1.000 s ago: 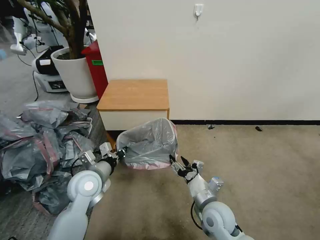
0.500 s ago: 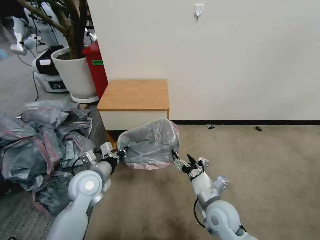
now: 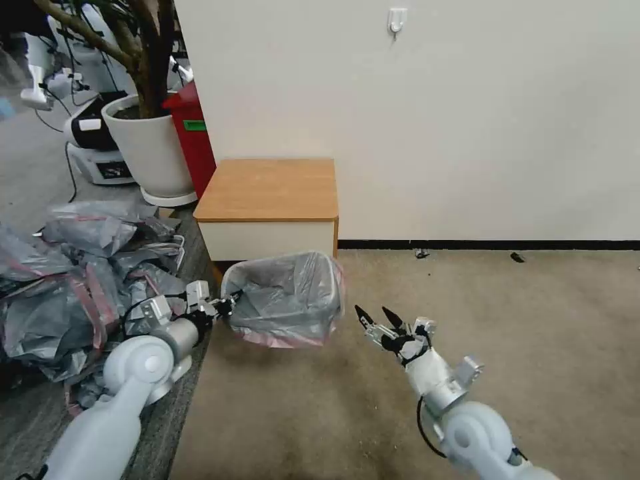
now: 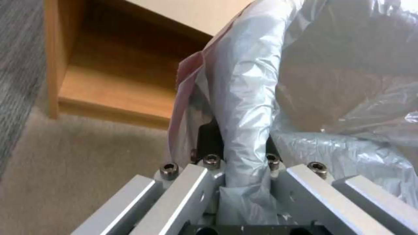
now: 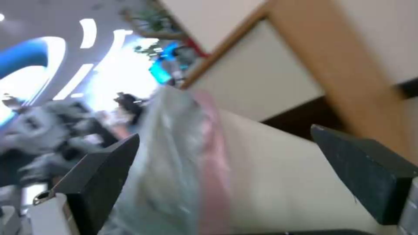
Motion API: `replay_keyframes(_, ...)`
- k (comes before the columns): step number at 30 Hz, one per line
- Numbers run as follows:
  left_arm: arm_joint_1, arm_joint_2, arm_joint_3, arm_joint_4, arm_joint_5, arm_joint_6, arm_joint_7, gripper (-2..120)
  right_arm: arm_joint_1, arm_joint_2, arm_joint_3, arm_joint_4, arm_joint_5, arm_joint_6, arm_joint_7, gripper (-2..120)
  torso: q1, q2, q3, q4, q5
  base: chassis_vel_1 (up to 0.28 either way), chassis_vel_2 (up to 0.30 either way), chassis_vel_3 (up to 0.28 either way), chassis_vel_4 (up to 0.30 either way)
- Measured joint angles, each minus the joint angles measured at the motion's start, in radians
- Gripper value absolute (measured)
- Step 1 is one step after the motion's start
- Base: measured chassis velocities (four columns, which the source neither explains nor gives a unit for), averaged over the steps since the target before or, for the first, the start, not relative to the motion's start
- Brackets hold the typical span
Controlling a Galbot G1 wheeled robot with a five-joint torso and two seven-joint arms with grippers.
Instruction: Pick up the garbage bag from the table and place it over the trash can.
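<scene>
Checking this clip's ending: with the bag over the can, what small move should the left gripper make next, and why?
Probably open the left gripper and ease it back. It is clamped on the garbage bag, whose pink band wraps the trash can rim, while the right gripper is open and clear beside it.

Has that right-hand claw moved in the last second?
Yes. The right gripper has let go of the garbage bag and backed away to the right, open, farther from the table.
</scene>
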Motion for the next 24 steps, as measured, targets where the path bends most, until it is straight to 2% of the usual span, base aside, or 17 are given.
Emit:
replay_keyframes(4, 0.015, 0.002, -0.008, 0.027, 0.035, -0.053, 0.118, 2, 0.058, -0.040, -0.036, -0.038, 0.056, -0.071, -0.124, 100, 0.000, 0.000, 0.000, -0.0002, -0.0001, 0.000, 0.000, 0.000, 0.000)
replay_keyframes(5, 0.015, 0.002, -0.008, 0.027, 0.035, -0.053, 0.118, 2, 0.058, -0.040, -0.036, -0.038, 0.056, -0.071, -0.124, 100, 0.000, 0.000, 0.000, -0.0002, -0.0001, 0.000, 0.000, 0.000, 0.000)
replay_keyframes(9, 0.027, 0.012, -0.014, 0.043, 0.042, -0.098, 0.204, 2, 0.114, -0.066, -0.069, -0.105, 0.052, -0.123, -0.214, 100, 0.000, 0.000, 0.000, -0.0002, 0.0000, 0.000, 0.000, 0.000, 0.000)
replay_keyframes(15, 0.036, 0.029, -0.018, 0.048, 0.046, -0.129, 0.240, 2, 0.166, -0.088, -0.084, -0.166, 0.052, -0.166, -0.313, 99, 0.000, 0.000, 0.000, -0.0003, 0.0000, 0.000, 0.000, 0.000, 0.000)
replay_keyframes(24, 0.038, 0.033, -0.012, 0.033, 0.049, -0.138, 0.240, 2, 0.242, -0.097, -0.135, -0.207, 0.059, -0.178, -0.338, 95, 0.000, 0.000, 0.000, -0.0003, 0.0002, 0.000, 0.000, 0.000, 0.000)
